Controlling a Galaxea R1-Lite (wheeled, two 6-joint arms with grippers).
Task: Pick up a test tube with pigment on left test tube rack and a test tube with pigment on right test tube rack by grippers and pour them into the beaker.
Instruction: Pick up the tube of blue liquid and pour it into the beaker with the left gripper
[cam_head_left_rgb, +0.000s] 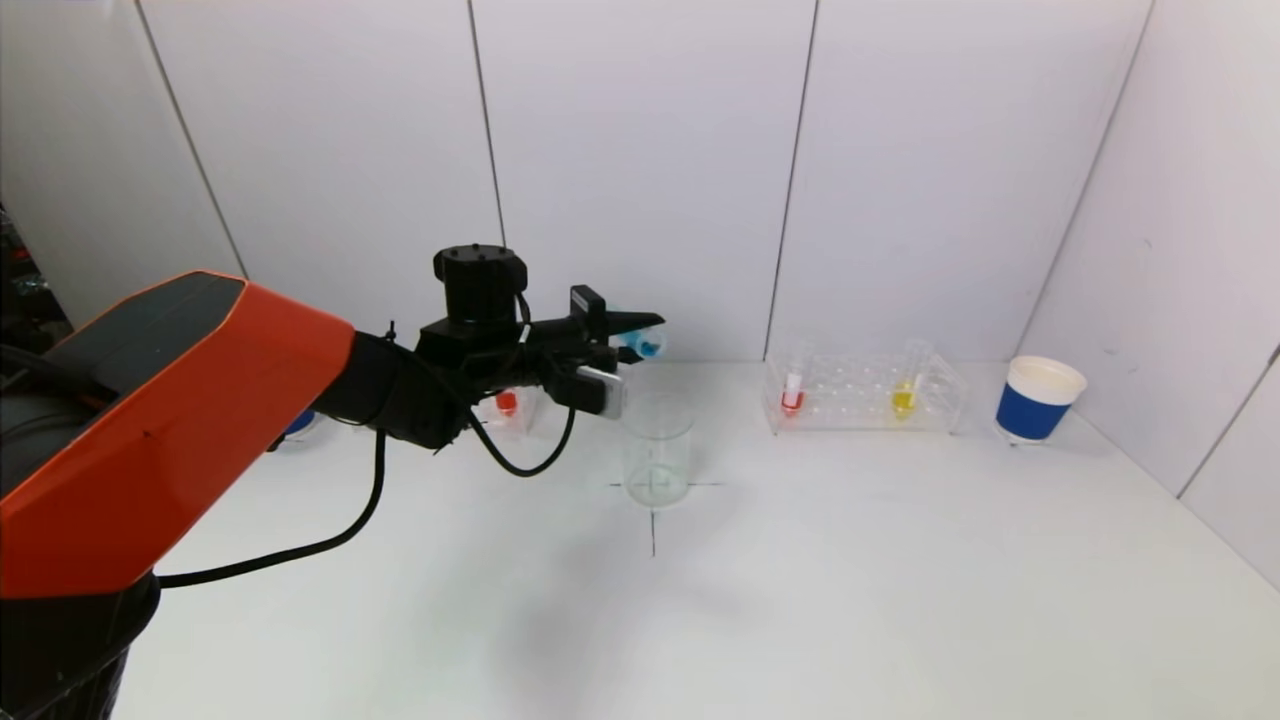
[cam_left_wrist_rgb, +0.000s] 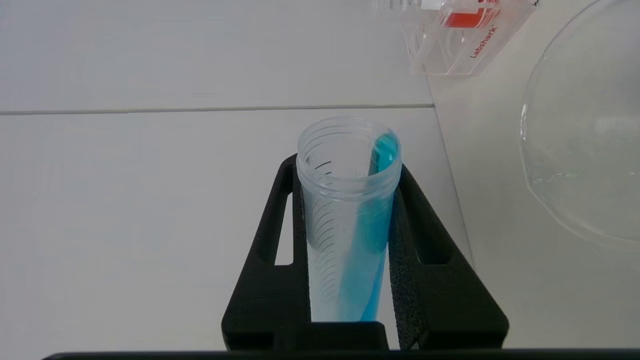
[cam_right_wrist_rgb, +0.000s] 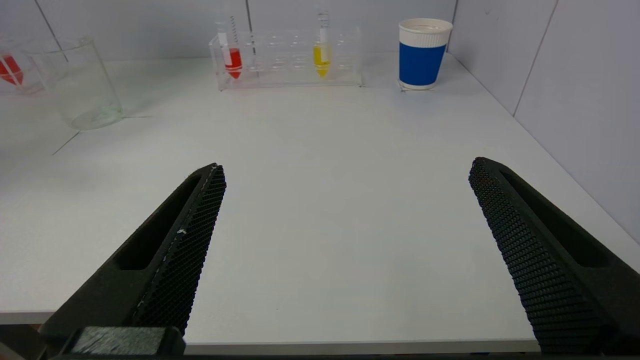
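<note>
one tube of blue pigment (cam_left_wrist_rgb: 350, 220) lies clamped near its threaded mouth in the left tool (cam_head_left_rgb: 625, 352), tipped almost level and hanging just above and behind the glass beaker (cam_head_left_rgb: 657, 450). blue liquid streaks along the tube's lower wall toward the open lip; nothing looks poured yet. the tube seems a light, stiff, smooth plastic, likely to slip if the foam pads (cam_left_wrist_rgb: 400, 250) ease off, so a grip on the upper barrel below the threads suits it. the beaker is thin glass, easy to knock. the right tool (cam_right_wrist_rgb: 345, 240) hovers released, jaws wide, well above the surface, with the right rack (cam_right_wrist_rgb: 290, 57) well ahead of it, holding a red tube (cam_right_wrist_rgb: 232, 60) and a yellow tube (cam_right_wrist_rgb: 321, 57) beside a blue paper cup (cam_right_wrist_rgb: 421, 54). only the left wrist view shows the liquid's run inside the tube; only the head view shows the tube's height over the beaker. the left rack (cam_left_wrist_rgb: 465, 40) keeps a red tube.
</note>
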